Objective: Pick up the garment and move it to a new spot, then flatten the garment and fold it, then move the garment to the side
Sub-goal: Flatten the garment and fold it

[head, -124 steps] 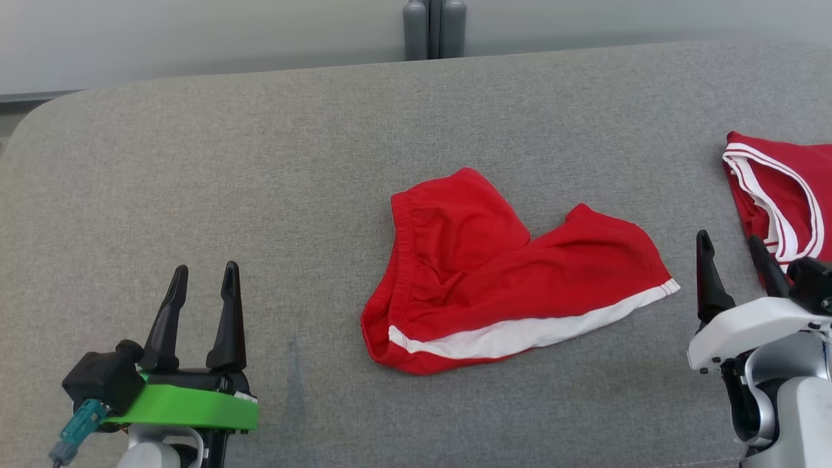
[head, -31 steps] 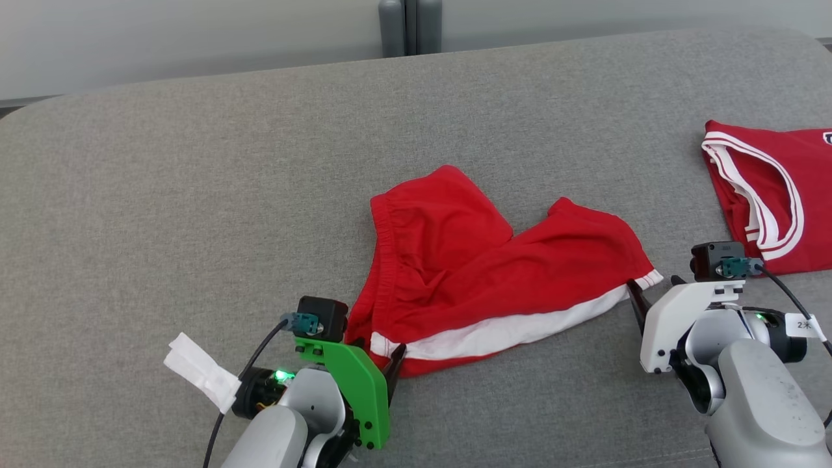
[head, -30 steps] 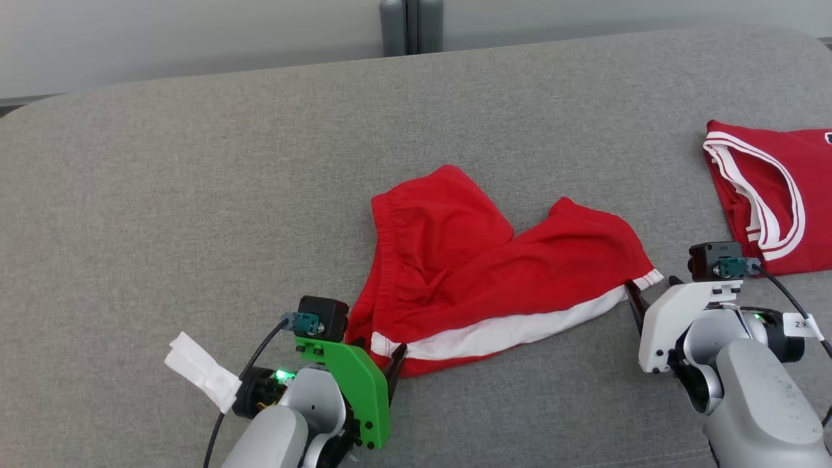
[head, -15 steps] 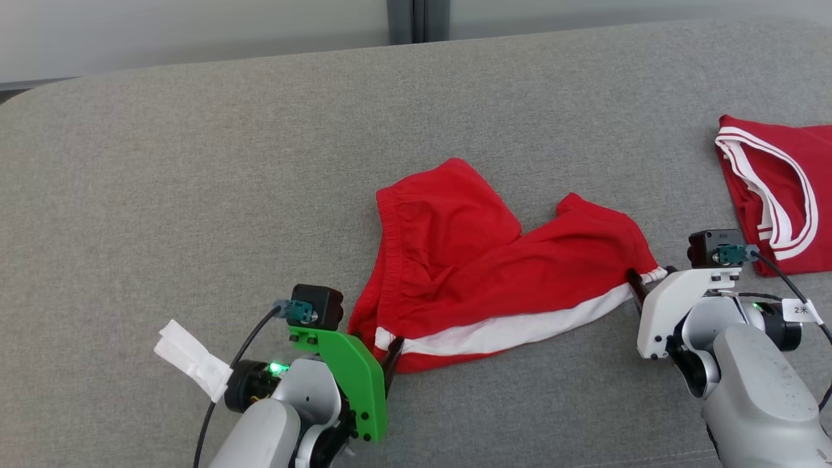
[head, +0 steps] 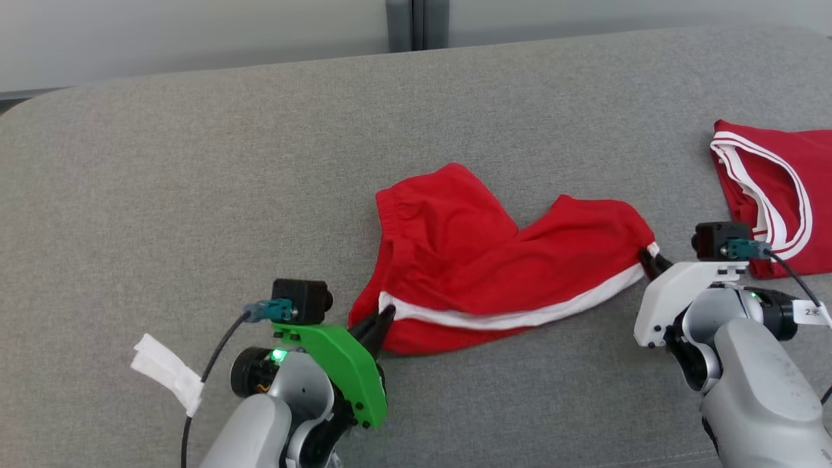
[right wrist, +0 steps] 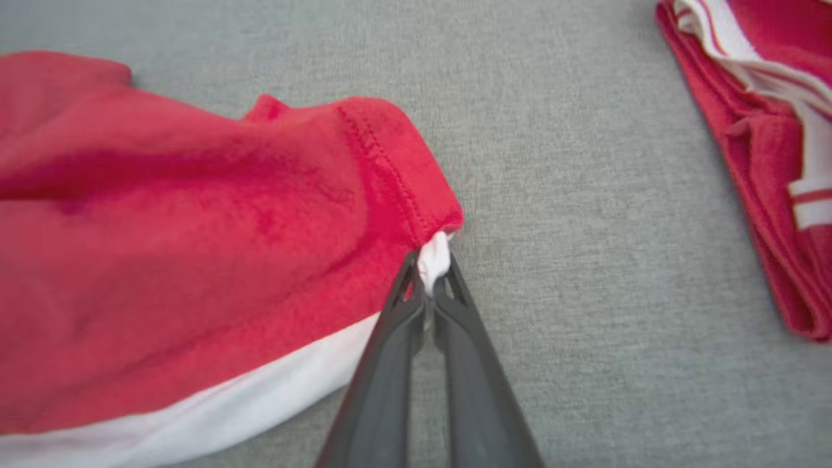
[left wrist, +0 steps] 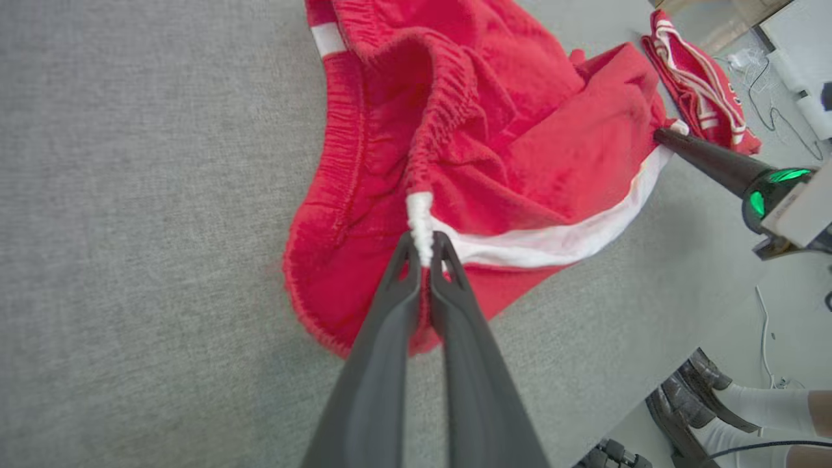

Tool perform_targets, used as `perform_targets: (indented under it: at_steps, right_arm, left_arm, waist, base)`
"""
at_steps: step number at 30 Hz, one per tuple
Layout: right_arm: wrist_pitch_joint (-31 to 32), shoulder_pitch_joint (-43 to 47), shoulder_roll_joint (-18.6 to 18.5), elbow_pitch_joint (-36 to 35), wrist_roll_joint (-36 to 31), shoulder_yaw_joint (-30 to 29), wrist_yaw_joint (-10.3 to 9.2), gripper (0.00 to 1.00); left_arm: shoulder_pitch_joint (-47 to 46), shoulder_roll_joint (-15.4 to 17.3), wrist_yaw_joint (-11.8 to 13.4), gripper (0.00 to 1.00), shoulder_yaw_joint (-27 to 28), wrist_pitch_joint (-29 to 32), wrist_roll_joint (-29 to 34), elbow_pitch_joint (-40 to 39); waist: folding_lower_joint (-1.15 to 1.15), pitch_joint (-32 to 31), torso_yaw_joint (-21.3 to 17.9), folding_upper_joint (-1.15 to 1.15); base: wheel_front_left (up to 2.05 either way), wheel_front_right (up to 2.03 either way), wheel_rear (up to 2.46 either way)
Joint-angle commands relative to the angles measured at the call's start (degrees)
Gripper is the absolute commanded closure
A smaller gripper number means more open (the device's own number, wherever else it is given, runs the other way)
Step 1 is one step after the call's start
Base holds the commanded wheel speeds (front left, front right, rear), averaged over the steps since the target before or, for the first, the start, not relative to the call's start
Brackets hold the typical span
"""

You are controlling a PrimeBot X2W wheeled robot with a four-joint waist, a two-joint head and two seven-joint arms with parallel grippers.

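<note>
The left gripper (left wrist: 424,246) has just clamped onto the waist end of the white stripe (head: 520,320) on the red shorts (head: 494,260), the right gripper (right wrist: 431,276) onto its hem end. The shorts lie mid-way across the grey cushion (head: 195,162), corners perhaps barely raised; lifting can begin.

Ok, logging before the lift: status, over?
Left gripper shut on red shorts at waistband stripe end. Right gripper shut on hem stripe end. Second red garment lies apart, right side.
</note>
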Motion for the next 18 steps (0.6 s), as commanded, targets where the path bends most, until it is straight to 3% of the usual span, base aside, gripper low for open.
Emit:
perform_targets:
  at_steps: [1, 9, 18]
  right_arm:
    - [-1.07, 1.01, -0.31, -2.15, 1.32, -0.5, -0.09, 1.0]
    - [-2.48, 5.12, -0.71, -20.76, 9.5, -4.3, -0.08, 1.0]
    - [2.16, 4.6, 2.17, -40.94, 15.61, -9.09, -0.06, 1.0]
  left_arm:
    - [-0.99, -0.37, -0.72, 1.0, 0.65, -1.72, -2.03, -1.01]
    - [-2.64, -0.95, -2.17, 1.0, 3.12, -8.11, -11.47, -7.5]
    - [-7.59, -1.03, -2.79, 1.0, 3.53, -8.67, -18.72, -12.9]
  waist:
    - [0.0, -0.66, 0.07, 0.0]
    - [0.0, -2.66, -0.6, 0.0]
    - [0.0, -2.12, -2.45, 0.0]
  base:
    - [0.0, 0.0, 0.0]
    - [0.0, 0.0, 0.0]
    - [0.0, 0.0, 0.0]
